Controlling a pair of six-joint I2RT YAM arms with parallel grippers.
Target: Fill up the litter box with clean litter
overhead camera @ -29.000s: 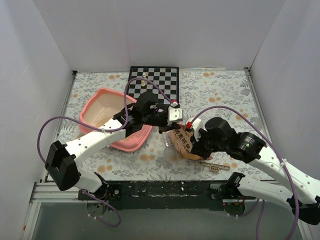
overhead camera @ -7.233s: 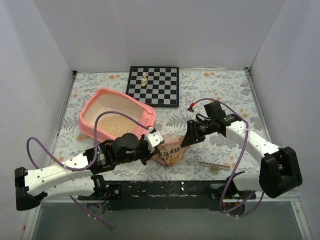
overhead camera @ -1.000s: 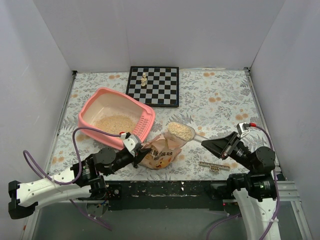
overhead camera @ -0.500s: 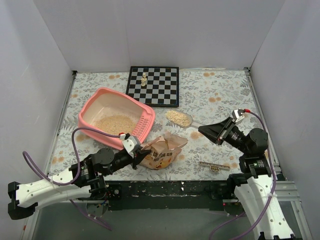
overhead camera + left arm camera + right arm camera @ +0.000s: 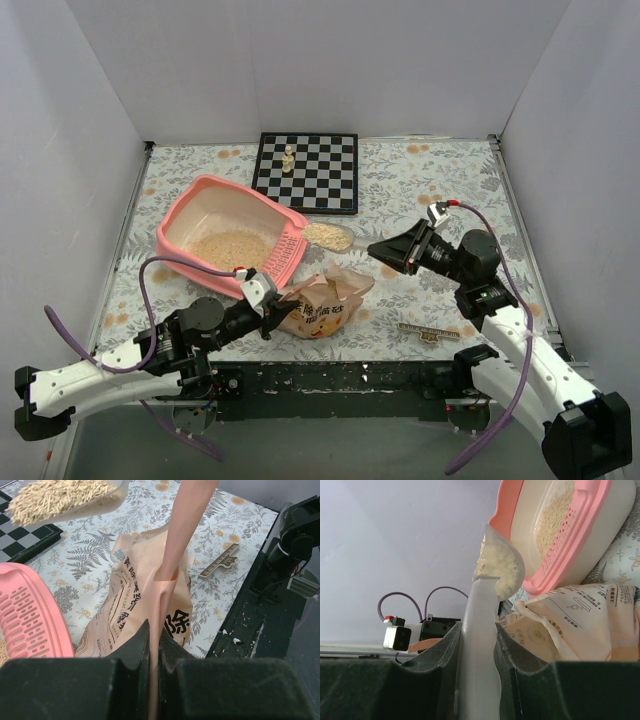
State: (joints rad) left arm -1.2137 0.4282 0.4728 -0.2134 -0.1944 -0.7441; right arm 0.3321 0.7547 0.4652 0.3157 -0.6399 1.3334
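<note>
The salmon-pink litter box point(image 5: 180, 216) sits at the left, with tan clean litter point(image 5: 230, 248) on its floor and a slotted grate on its right side. It also shows in the right wrist view point(image 5: 600, 510). My right gripper point(image 5: 385, 250) is shut on the handle of a clear plastic scoop point(image 5: 328, 236) full of litter, held just right of the box's grate; the scoop point(image 5: 497, 562) shows in the right wrist view. My left gripper point(image 5: 272, 307) is shut on the rim of the tan litter bag point(image 5: 320, 300), which also shows in the left wrist view point(image 5: 145, 590).
A black-and-white chessboard point(image 5: 306, 172) with one pale piece point(image 5: 288, 158) lies at the back. A small printed strip point(image 5: 430, 333) lies near the front edge, right of the bag. White walls enclose the floral table.
My right gripper has carried the full scoop up and left, from beside the bag to beside the litter box's grate. My left gripper stays shut on the bag.
</note>
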